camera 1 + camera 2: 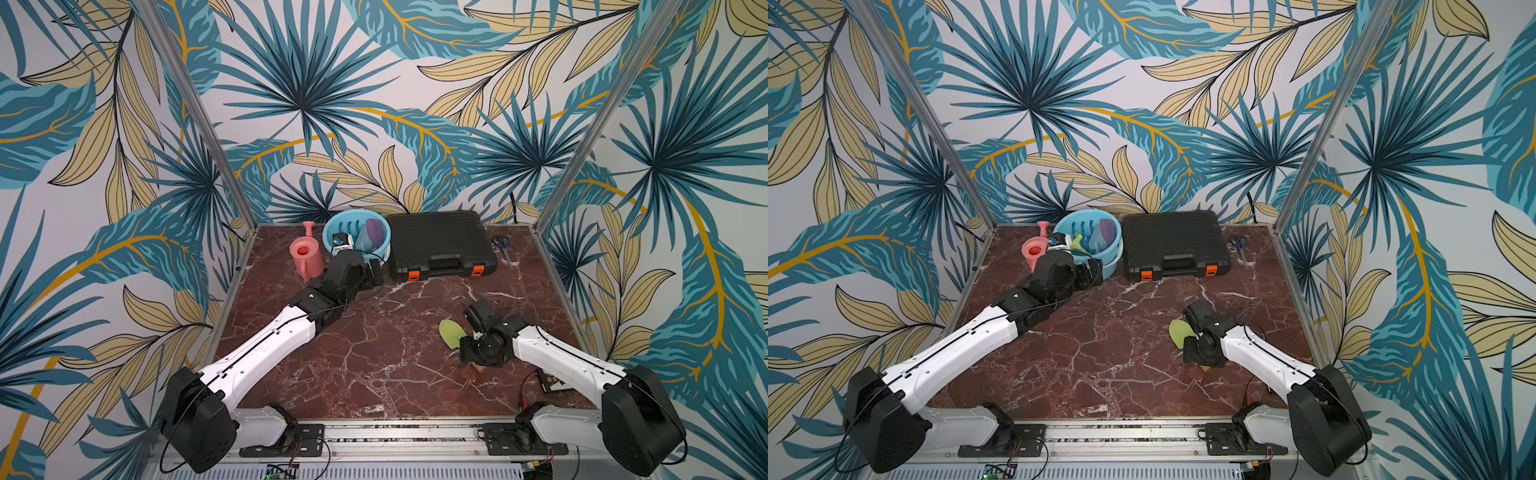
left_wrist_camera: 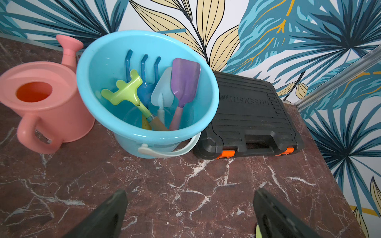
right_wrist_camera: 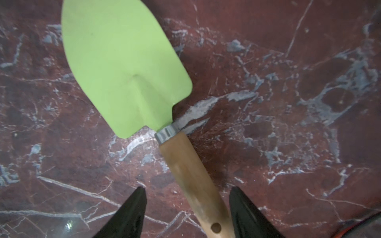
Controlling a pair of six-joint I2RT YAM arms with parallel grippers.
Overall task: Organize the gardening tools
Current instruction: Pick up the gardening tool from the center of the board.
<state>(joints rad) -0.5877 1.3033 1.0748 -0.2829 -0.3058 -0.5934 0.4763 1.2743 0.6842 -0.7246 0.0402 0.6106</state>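
At about 11 o'clock on the surface stands the pink watering can, upright and touching or just beside the pale blue bucket near 12 o'clock. The bucket already holds the green hoe, blue fork-rake, pale blue trowel and purple scoop, all with their handles down. The left gripper hovers in front of the bucket with its jaws spread wide and nothing in them. The black case lies shut at 1 o'clock. Near 4 o'clock the lime trowel lies flat, the one tool left loose. The right gripper straddles the far end of its wooden handle, part-way spread and not yet clamped. One jaw sits right against the wood and the other stands off with a gap. Grasping is the step in hand, and I judge it goes best if the wrist shifts a little so both pads meet the handle together, since an off-centre squeeze would probably swing the trowel round on the smooth marble. The hold is far from the blade, so the trowel may droop; a firm clamp and a straight lift should come before carrying it toward 12 o'clock. The scissors at 2 o'clock can stay put.
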